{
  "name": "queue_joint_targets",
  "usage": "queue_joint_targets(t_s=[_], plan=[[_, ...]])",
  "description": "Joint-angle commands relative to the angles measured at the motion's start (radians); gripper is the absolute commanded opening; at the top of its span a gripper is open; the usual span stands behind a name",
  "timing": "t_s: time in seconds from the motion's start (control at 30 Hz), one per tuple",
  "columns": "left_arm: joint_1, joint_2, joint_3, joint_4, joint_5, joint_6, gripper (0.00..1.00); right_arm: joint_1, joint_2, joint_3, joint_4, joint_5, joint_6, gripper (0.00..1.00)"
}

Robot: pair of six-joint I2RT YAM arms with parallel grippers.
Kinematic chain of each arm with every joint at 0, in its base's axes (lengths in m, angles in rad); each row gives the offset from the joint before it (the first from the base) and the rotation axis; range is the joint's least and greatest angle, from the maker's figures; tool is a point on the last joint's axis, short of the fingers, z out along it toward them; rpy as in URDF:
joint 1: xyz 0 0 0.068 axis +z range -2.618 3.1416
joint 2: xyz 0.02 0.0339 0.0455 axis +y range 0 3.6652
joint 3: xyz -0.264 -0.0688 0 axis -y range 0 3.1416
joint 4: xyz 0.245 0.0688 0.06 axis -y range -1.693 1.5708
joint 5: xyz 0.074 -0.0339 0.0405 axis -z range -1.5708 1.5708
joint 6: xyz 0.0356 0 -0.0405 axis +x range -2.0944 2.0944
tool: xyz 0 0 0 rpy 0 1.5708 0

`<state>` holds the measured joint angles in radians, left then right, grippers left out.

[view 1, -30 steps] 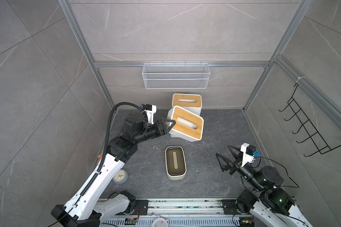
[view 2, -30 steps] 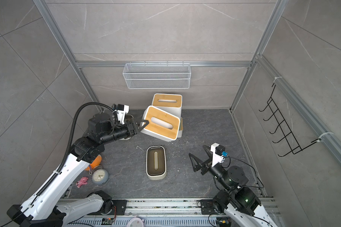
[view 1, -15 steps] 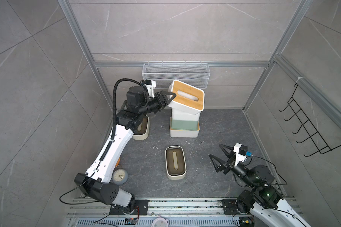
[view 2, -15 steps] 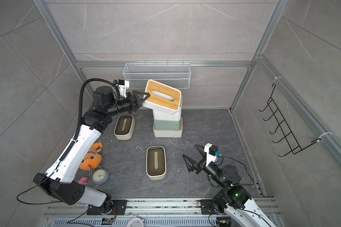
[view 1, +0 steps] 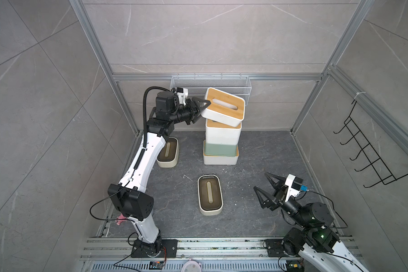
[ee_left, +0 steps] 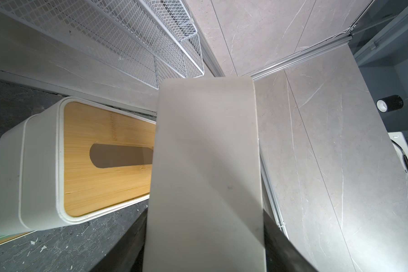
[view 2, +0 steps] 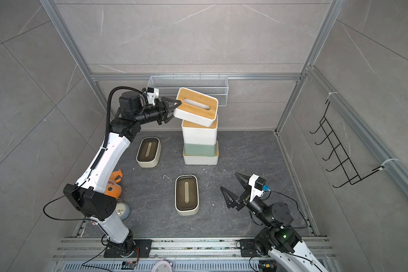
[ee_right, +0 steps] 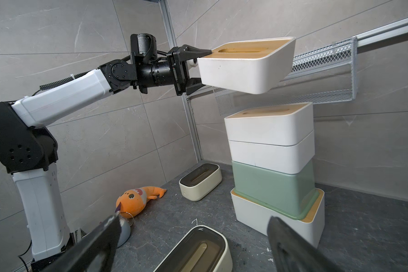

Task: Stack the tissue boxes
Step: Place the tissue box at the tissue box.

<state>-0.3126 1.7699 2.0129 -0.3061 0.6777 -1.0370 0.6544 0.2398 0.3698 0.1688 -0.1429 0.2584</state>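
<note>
In both top views the left end effector (view 1: 204,109) pinches one short end of a white bamboo-lidded tissue box (view 1: 224,109), tilted over the four-box stack (view 1: 222,139) at the back of the bench (view 1: 257,153). The right end effector (view 1: 260,180) is spread wide and empty.

Left wrist view: the tissue box's white side (ee_left: 205,164) overlaps the stack's top box (ee_left: 104,164).

Right wrist view: the tissue box (ee_right: 245,68) hangs clear above the stack (ee_right: 271,150).
</note>
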Motion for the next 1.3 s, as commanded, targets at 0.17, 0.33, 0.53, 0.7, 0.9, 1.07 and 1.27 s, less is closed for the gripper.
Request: queue_joint_targets(t_s=[0.17,0.33,0.53,0.7,0.9,1.07,1.27], plan=[[0.003,0.075,0.105,0.11,0.043,-0.042,0.32,0.005,-0.032,0.01,-0.065,0.006,0.01,1.0],[0.003,0.116,0.132,0.122,0.043,-0.056,0.32,0.005,-0.039,0.004,-0.089,-0.003,0.032,1.0],[0.003,0.14,0.141,0.134,0.044,-0.077,0.32,0.005,-0.048,-0.008,-0.104,-0.001,0.045,1.0],[0.003,0.147,0.136,0.149,0.039,-0.091,0.32,0.005,-0.045,-0.011,-0.104,0.0,0.053,1.0],[0.001,0.158,0.134,0.16,0.037,-0.101,0.32,0.005,-0.039,-0.01,-0.107,-0.001,0.054,1.0],[-0.001,0.167,0.133,0.162,0.035,-0.104,0.33,0.005,-0.036,-0.015,-0.107,-0.002,0.061,1.0],[-0.008,0.169,0.13,0.156,0.032,-0.097,0.33,0.005,-0.031,-0.013,-0.107,0.0,0.063,1.0]])
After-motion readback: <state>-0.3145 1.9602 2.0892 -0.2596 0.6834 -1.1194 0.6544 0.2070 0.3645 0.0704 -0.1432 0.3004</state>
